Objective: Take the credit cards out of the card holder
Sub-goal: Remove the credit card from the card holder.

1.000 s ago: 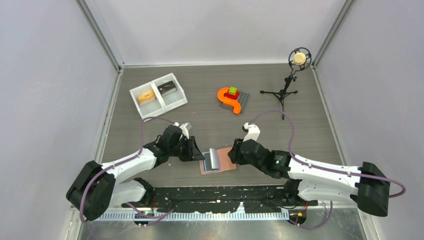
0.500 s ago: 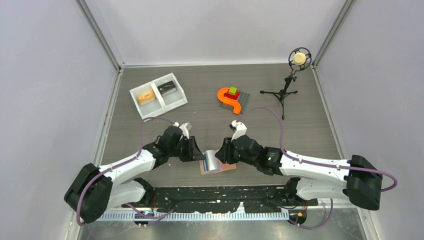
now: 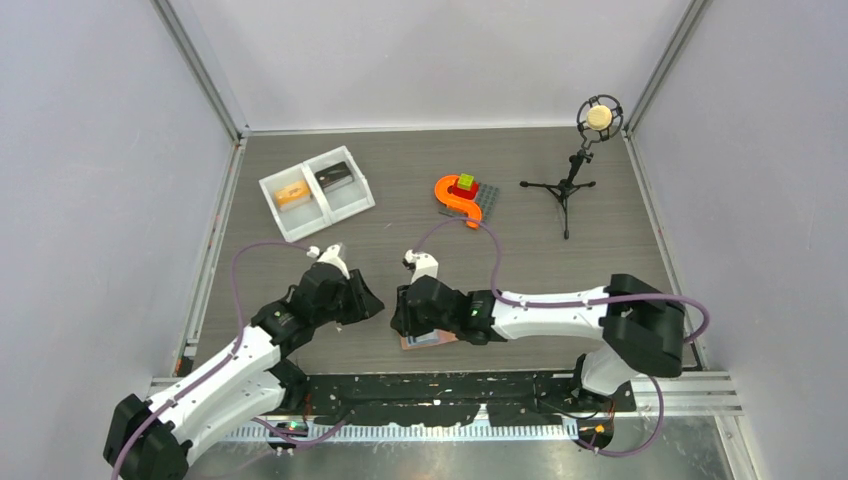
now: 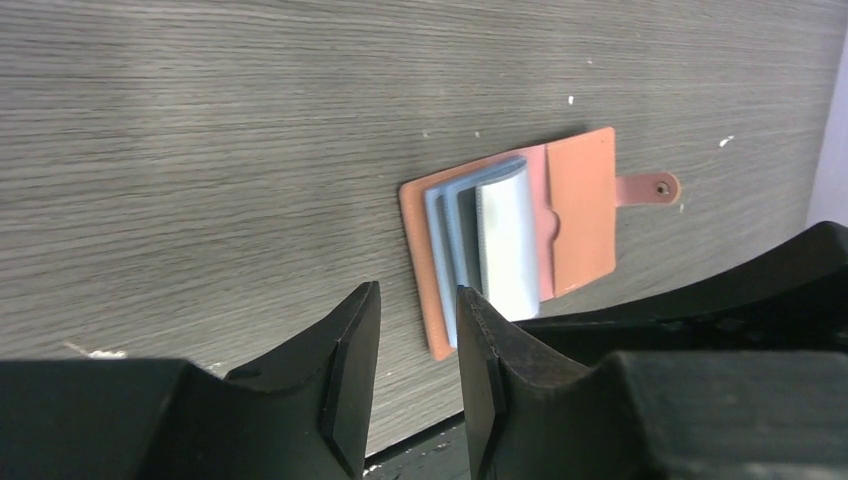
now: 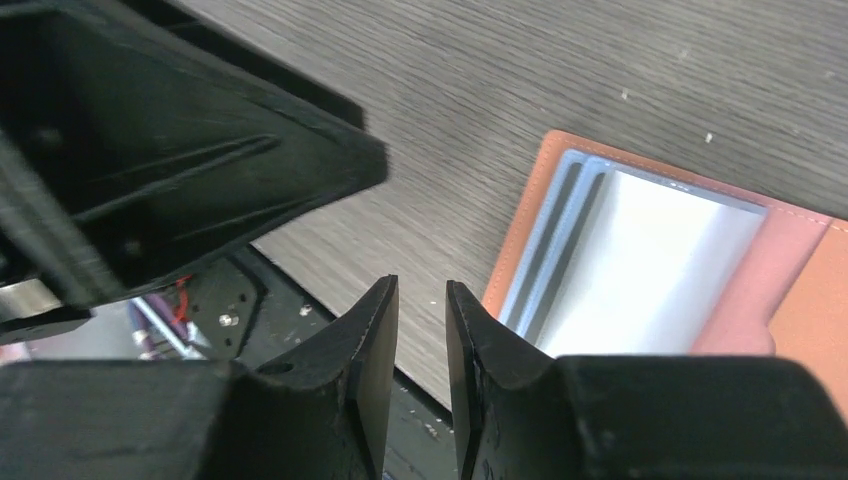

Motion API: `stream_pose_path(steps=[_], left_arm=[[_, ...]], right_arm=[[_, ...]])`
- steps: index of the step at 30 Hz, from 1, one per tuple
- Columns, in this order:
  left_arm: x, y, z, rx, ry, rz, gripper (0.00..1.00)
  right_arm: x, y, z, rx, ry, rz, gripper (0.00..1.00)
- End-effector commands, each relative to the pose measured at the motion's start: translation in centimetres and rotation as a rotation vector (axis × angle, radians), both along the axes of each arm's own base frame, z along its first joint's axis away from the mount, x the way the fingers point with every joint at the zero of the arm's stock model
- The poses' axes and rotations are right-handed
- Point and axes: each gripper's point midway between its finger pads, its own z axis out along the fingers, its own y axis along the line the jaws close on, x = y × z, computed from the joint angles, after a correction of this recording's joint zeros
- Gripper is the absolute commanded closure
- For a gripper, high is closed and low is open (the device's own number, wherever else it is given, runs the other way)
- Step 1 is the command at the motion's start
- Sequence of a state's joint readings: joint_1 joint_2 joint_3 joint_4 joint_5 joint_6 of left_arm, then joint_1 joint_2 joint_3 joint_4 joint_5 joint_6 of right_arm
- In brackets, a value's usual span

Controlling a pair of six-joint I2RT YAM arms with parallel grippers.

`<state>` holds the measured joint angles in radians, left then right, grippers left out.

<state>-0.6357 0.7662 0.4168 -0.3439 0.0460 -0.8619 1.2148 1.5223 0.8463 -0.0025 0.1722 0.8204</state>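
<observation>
Card holder open, no card out yet that I can see.
Card holder [image 4: 500, 250] lies spread flat at the table's near edge, blue pockets up. The edge of a dark credit card [image 4: 466, 235] shows tucked between the pockets. Left gripper [image 4: 418, 370] and right gripper [image 5: 420, 360] both hover just off its left edge, jaws a narrow slit apart with nothing between them. Opening looks done. Pulling the cards is all left to do.
</observation>
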Motion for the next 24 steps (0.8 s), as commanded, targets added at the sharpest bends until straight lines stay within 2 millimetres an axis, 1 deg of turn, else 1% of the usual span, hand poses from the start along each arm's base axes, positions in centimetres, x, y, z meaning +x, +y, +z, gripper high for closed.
stream_pose_path(steps=[1,4,6,14,16,18,19,20,21,22,23,24], left_arm=[[0.1,1.4,-0.7,0.051,0.004,0.059,0.64],[0.0,1.3,-0.8,0.051,0.008,0.050,0.64],[0.1,1.2,-0.8,0.048,0.007,0.048,0.64],[0.3,0.8,-1.0,0.041,0.012,0.043,0.64],[-0.1,0.4,-1.0,0.026,0.024,0.020,0.64],[-0.2,0.3,-1.0,0.021,0.026,0.013,0.64],[-0.2,0.2,-1.0,0.017,0.028,0.010,0.64],[-0.1,0.1,-1.0,0.013,0.026,0.010,0.64],[-0.1,0.0,-0.9,0.009,0.027,0.009,0.64],[0.0,-0.1,-0.9,0.003,0.027,0.008,0.64],[0.0,-0.2,-0.8,-0.001,0.027,0.007,0.64],[0.0,-0.3,-0.8,-0.005,0.027,0.004,0.64]], right_arm=[[1.1,-0.1,-1.0,-0.064,-0.015,-0.067,0.68],[1.5,-1.0,-2.2,-0.124,-0.024,-0.094,0.67],[1.7,-1.6,-2.7,-0.149,-0.031,-0.110,0.67],[2.3,-3.7,-3.3,-0.217,-0.062,-0.157,0.66],[2.4,-4.1,-3.2,-0.228,-0.069,-0.163,0.63],[2.4,-4.5,-2.9,-0.240,-0.080,-0.164,0.56],[2.6,-4.7,-2.8,-0.244,-0.088,-0.171,0.48],[2.6,-4.9,-2.5,-0.245,-0.095,-0.172,0.44],[2.7,-5.1,-2.4,-0.251,-0.102,-0.179,0.38],[2.7,-5.2,-2.3,-0.255,-0.105,-0.181,0.35],[2.8,-5.4,-2.4,-0.261,-0.109,-0.186,0.30],[2.9,-5.4,-2.4,-0.264,-0.110,-0.187,0.28]])
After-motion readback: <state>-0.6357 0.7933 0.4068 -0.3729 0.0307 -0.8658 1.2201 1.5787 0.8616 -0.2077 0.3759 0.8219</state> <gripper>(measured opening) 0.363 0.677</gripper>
